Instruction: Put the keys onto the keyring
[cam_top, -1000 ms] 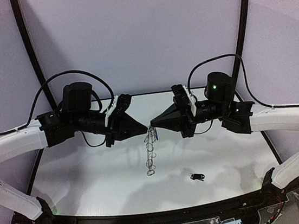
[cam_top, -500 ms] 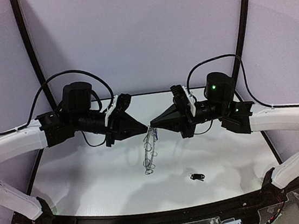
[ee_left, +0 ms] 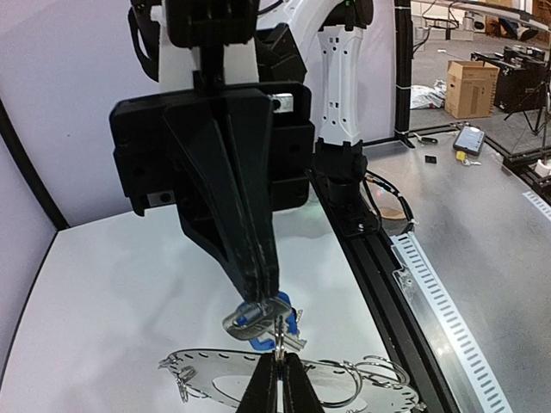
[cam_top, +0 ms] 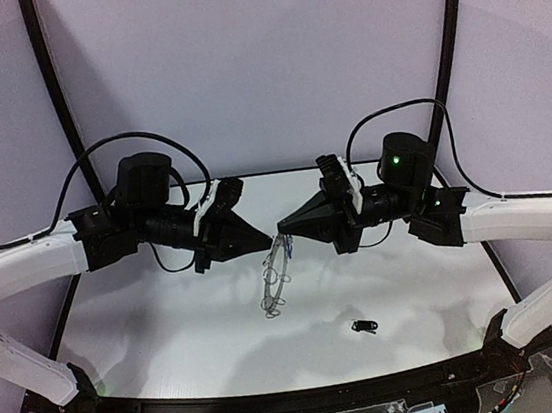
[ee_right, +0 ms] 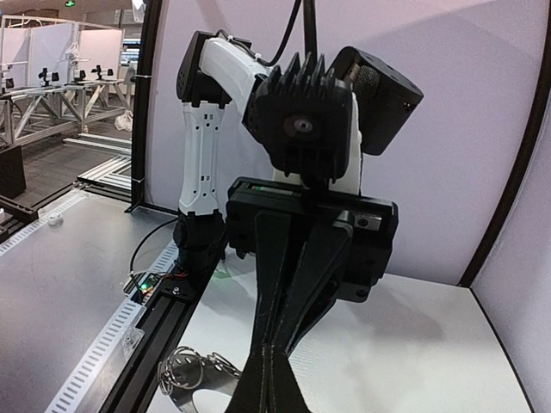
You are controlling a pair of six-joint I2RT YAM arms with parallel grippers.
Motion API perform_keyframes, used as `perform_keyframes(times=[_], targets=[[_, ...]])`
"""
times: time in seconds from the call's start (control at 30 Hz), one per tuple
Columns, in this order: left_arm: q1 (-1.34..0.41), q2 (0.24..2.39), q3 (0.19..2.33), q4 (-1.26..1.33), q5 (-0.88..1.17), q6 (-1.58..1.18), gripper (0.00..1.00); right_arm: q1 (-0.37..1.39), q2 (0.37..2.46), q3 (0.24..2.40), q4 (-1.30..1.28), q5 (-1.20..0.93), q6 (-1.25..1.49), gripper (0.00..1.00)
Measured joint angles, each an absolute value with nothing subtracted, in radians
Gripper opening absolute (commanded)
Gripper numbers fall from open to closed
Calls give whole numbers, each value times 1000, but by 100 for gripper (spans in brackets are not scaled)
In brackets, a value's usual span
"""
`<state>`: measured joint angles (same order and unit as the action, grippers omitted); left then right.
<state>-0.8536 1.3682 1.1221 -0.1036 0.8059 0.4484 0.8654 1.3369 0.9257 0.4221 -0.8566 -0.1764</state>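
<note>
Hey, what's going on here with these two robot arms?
The two arms meet tip to tip above the table. The left gripper is pinched shut on a wire loop of the keyring, which hangs below. The right gripper holds the blue key against that loop. The black key lies on the table, not yet picked up.

bright even light — soft shadows, sharp

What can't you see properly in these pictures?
- Black key: top view, too small for detail.
- Blue key: left wrist view, partly behind the right end effector; unseen in the right wrist view.
- Keyring: both wrist views, cut off by the bottom edge.
</note>
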Motion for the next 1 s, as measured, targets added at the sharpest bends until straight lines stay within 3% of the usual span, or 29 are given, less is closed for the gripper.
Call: perform_keyframes(times=[1.0], targets=[[-854, 1380, 1125, -118, 830, 474, 1, 866, 1359, 956, 375, -908, -164, 0]])
